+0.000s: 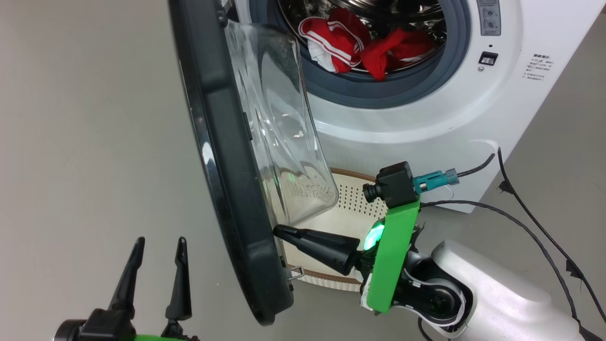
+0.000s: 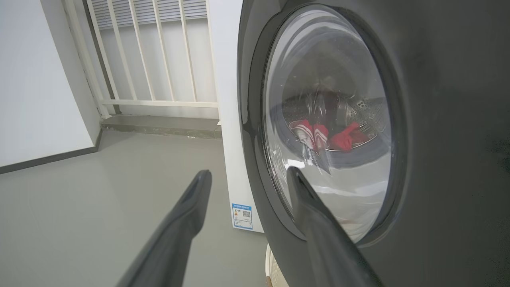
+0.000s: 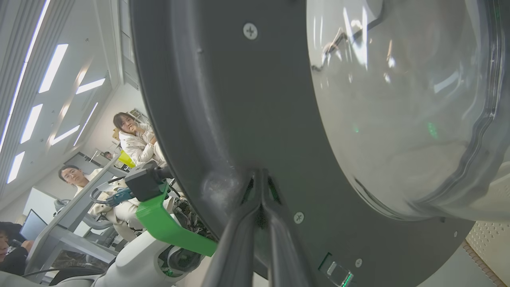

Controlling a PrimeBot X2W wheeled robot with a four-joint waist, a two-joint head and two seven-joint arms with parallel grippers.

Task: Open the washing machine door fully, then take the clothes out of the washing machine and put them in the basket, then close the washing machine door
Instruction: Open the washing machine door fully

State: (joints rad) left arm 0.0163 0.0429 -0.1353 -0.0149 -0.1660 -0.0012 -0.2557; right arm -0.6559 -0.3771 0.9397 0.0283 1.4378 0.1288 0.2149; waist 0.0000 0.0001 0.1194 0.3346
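Since the washing machine door (image 1: 222, 156) is a rigid slab that swings, I judge it weighty for a fingertip but willing to move. The glossy black rim is hard and slick. The bulging glass bowl looks slicker and is nothing to knock, so a flat push on the dark inner ring beside the glass suits it better than a pinch.

My right pincer (image 1: 278, 230) is pressed together with nothing between its fingers. Its joined tips touch that inner ring low down, just under the glass bowl, toward the door's free edge. The door stands roughly square to the front of the washing machine (image 1: 426, 123), not yet swung fully back.

My left pincer (image 1: 160, 240) is spread wide and empty on the door's outer side, near the rim but apart from it.

The clothes (image 1: 350, 45) lie in the drum mouth, well apart from both pincers. They look soft, light and limp, so a pinch on a raised fold should lift them. The basket (image 1: 352, 174) sits on the floor against the machine's front, under the door's glass.
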